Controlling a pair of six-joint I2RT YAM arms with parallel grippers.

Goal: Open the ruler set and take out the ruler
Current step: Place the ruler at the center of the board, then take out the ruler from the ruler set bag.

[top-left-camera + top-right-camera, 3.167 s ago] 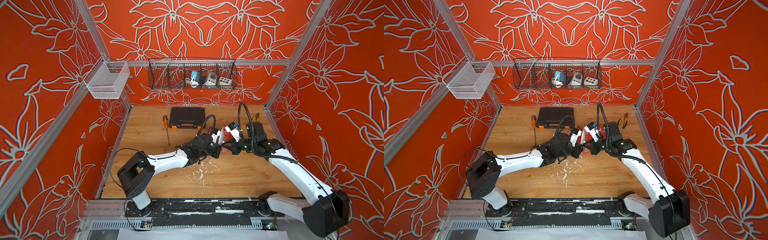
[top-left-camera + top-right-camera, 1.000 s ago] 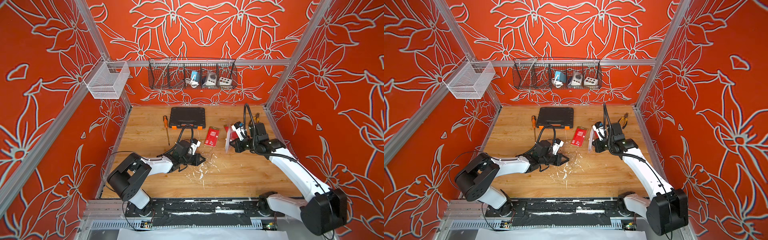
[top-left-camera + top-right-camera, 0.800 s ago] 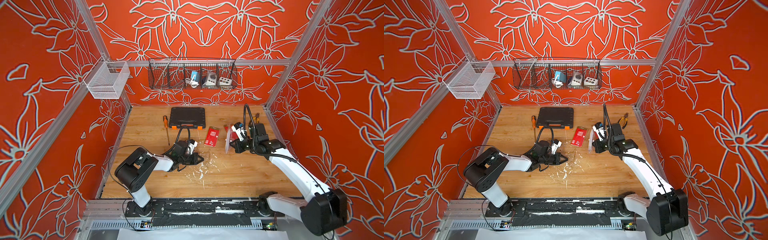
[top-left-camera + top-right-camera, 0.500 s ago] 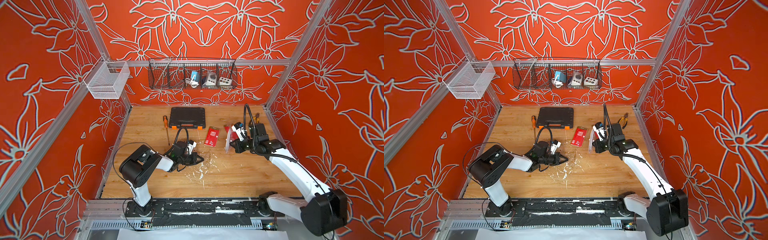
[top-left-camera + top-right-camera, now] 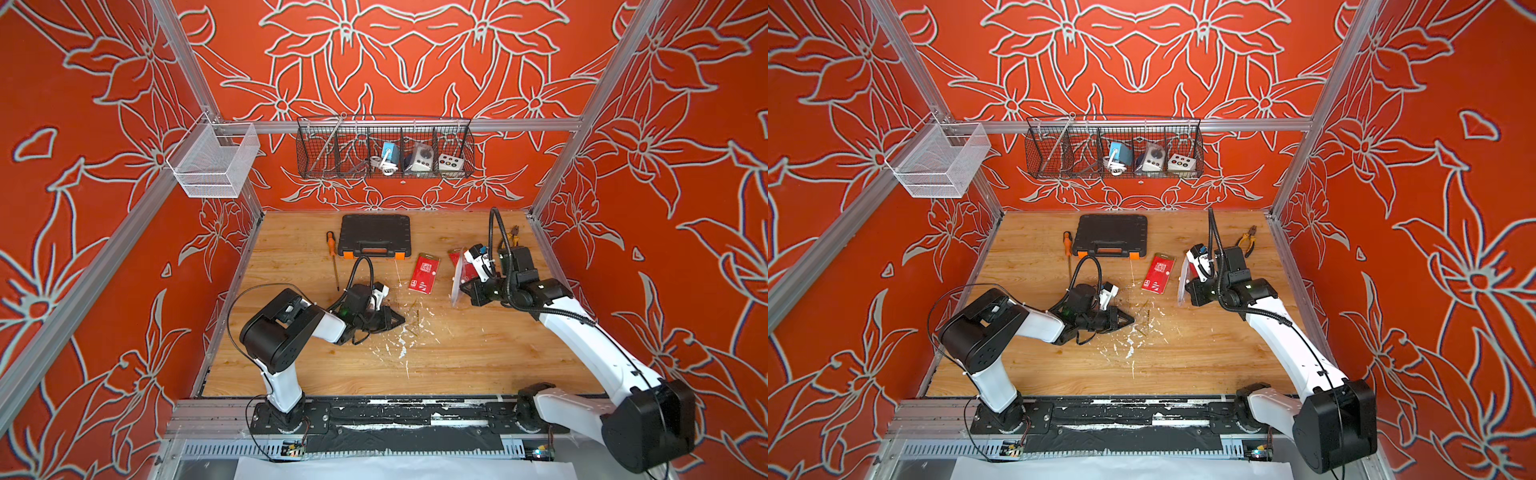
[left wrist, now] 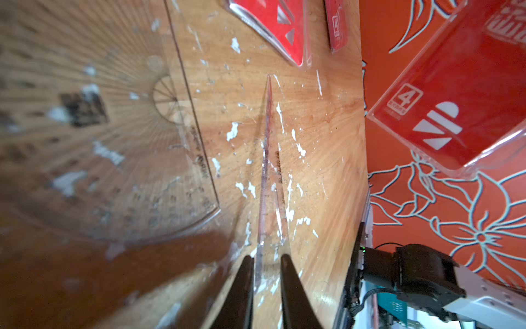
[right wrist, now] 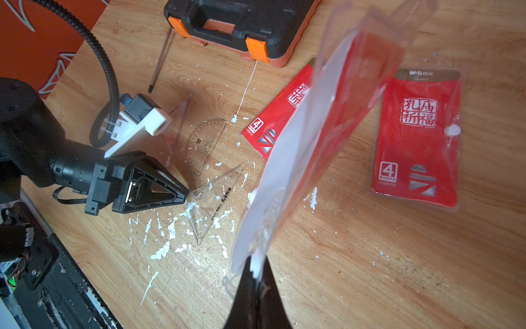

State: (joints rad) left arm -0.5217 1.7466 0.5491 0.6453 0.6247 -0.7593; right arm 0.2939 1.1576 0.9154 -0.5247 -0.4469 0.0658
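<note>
- left claw (image 6: 266, 256): low over the middle of the worktop (image 5: 478, 361), fingers slightly parted and loose about one corner of the triangle ruler (image 7: 219, 196).
- triangle ruler: clear plastic, out of its pouch, flat on the wood near the worktop's middle, among white flecks.
- protractor (image 7: 203, 142): clear, flat, just beside the triangle ruler on its far side; another clear ruler (image 7: 179, 119) lies just past it.
- right claw (image 7: 257, 269): clenched on one end of the pouch (image 7: 327, 136), holding it off the wood toward the right edge.
- pouch: clear plastic, red and white card inside; whether any ruler is in it cannot be told.
- red pack (image 7: 418, 136) and second red pack (image 7: 273, 119): flat on the wood, toward the far edge.
- tool case (image 5: 374, 235): black, orange latches, lid down, by the far edge; screwdriver (image 5: 332, 257) just beside it; pliers (image 5: 1248, 243) in the far right corner.
- wire rack (image 5: 307, 166): on the back wall; separate compartments hold a blue device with white cable, a grey box and a white box.
- mesh basket (image 5: 212, 166): on the left frame.
- open room: bare wood along the near edge, between the arm bases.
</note>
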